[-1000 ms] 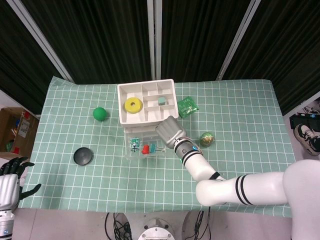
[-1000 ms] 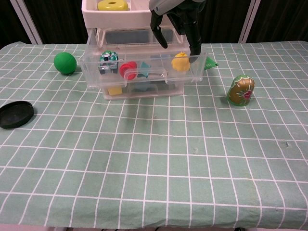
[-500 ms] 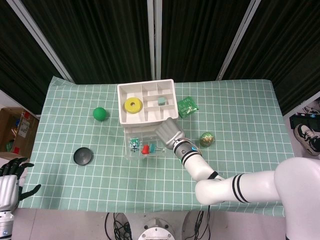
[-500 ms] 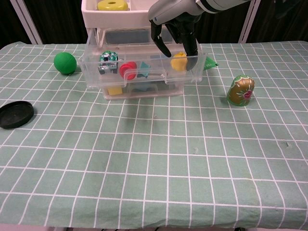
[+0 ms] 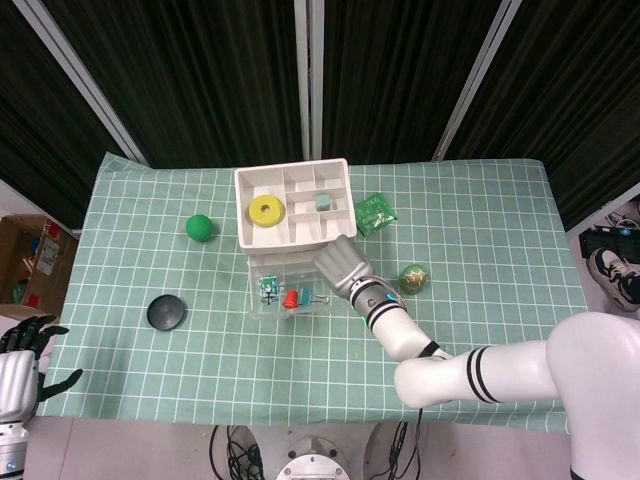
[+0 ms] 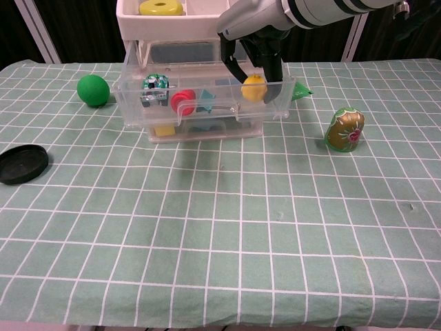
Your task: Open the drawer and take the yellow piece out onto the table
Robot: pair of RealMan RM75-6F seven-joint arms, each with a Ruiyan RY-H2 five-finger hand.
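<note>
Here the right hand (image 6: 253,43) reaches into the one open drawer (image 6: 200,103), its dark fingers closed around the yellow piece (image 6: 253,88) at the drawer's right end. Beside it lie one red piece (image 6: 182,100) and one green-and-white piece (image 6: 155,83). The left hand (image 5: 20,360) hangs off the table's (image 6: 220,241) edge, fingers spread, holding nothing.

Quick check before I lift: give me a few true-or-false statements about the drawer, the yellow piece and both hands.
1. The clear plastic drawer is pulled open. True.
2. The right hand has its fingers around the yellow piece inside the drawer. True.
3. The yellow piece already lies on the green checked tablecloth. False: it is within the drawer.
4. The left hand holds the black round lid. False: it is apart from the lid, holding nothing.
</note>
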